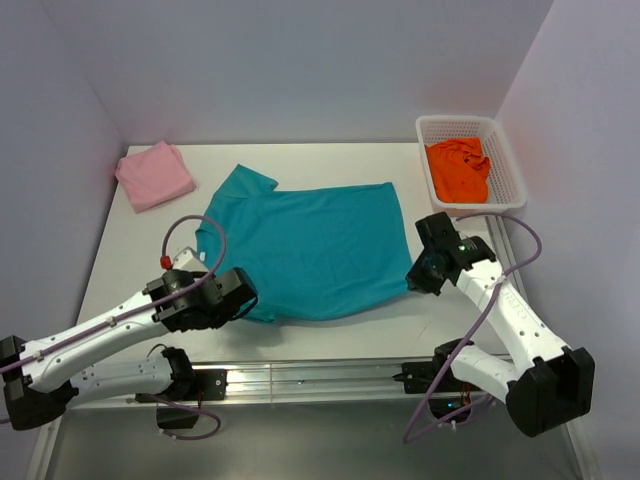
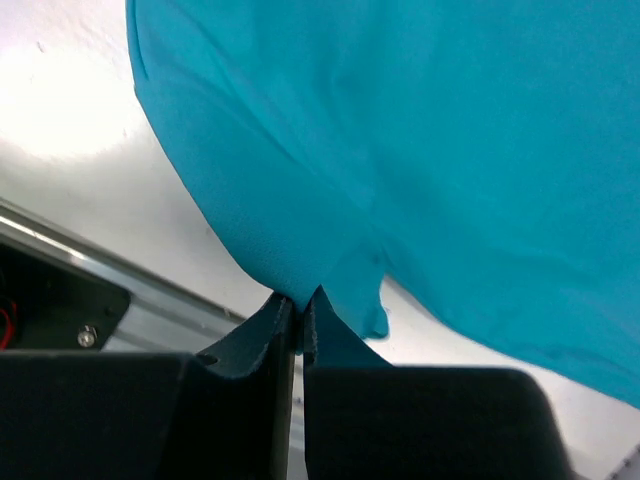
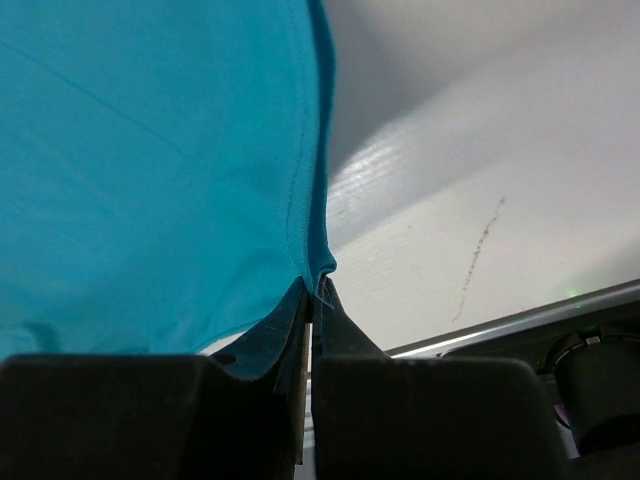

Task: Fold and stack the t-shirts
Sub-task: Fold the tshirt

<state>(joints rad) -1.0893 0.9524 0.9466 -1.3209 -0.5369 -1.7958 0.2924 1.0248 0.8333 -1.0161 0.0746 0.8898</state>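
The teal t-shirt [image 1: 310,250] lies spread across the middle of the table, collar to the left. My left gripper [image 1: 243,302] is shut on its near left edge; the teal cloth [image 2: 420,150] rises from between the jaws. My right gripper [image 1: 412,280] is shut on its near right hem corner [image 3: 318,262], the teal cloth [image 3: 150,170] hanging to the left. The pale pink t-shirt [image 1: 153,174] lies folded at the far left. The bright orange t-shirt [image 1: 459,170] is crumpled inside the basket.
A white mesh basket [image 1: 508,160] stands at the far right against the wall. Grey walls close in the table on three sides. A metal rail [image 1: 320,378] runs along the near edge between the arm bases.
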